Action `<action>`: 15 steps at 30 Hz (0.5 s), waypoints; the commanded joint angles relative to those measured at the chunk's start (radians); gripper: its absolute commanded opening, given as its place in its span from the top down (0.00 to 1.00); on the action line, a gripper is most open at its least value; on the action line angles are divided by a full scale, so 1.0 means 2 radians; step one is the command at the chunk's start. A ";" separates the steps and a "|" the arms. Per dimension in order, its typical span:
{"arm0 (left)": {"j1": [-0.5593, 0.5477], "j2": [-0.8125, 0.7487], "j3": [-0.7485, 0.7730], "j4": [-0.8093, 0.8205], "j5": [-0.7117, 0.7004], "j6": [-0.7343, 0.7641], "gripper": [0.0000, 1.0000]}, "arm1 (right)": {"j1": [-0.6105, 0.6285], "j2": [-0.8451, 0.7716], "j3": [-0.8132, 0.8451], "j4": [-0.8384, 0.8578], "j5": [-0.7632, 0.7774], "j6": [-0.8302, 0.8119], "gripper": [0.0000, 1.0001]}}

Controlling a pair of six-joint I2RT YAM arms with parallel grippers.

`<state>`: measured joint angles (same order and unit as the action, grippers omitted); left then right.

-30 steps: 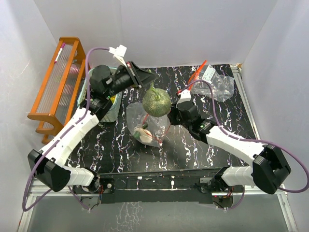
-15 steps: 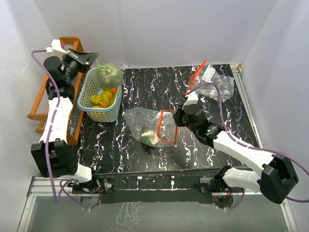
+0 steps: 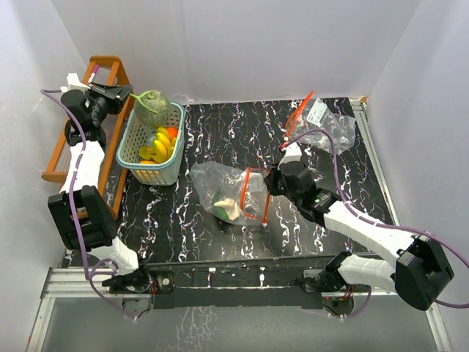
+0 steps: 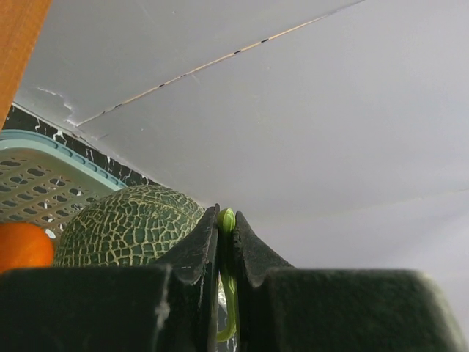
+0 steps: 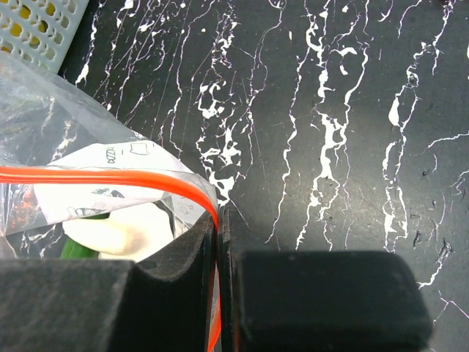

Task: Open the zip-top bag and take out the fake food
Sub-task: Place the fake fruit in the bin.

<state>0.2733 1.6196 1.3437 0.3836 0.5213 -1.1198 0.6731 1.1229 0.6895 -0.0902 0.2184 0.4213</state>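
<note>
nearest, the right gripper (image 3: 268, 181) was clenched on the red zip edge of the zip-top bag (image 3: 212, 180). its mouth looked open, with pale pieces (image 3: 229, 208) inside, not yet removed. farther back, the teal basket (image 3: 129, 139) held a banana bunch (image 3: 156, 141) and an orange (image 3: 171, 133). the left gripper (image 3: 126, 93) pinched a netted melon (image 3: 152, 108) by its stem (image 4: 226, 220) over the basket's far end. by my read, the job was mostly done.

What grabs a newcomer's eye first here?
The netted green melon, hanging by its stem from the left end effector at the far end of the teal basket on the left. Next, mid-table, the clear zip-top bag, its red zip edge pinched by the right end effector, with pale fake food inside.
</note>
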 commanded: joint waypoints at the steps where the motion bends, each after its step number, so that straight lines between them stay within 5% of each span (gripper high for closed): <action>1: 0.001 0.002 -0.009 0.014 -0.004 0.005 1.00 | -0.001 0.010 0.006 0.036 -0.004 0.002 0.92; 9: 0.001 0.041 -0.007 0.044 0.004 -0.008 1.00 | -0.001 0.023 0.007 0.042 -0.009 0.003 0.92; 13: 0.000 0.021 -0.029 0.066 0.017 -0.015 0.47 | -0.002 0.025 0.011 0.042 -0.010 0.003 0.93; 15: 0.000 0.006 -0.034 0.071 0.039 -0.015 0.35 | -0.001 0.024 0.018 0.032 -0.018 0.003 0.92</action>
<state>0.2653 1.6943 1.3159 0.5167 0.5373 -1.1248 0.6731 1.1721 0.6895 -0.0696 0.2008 0.4244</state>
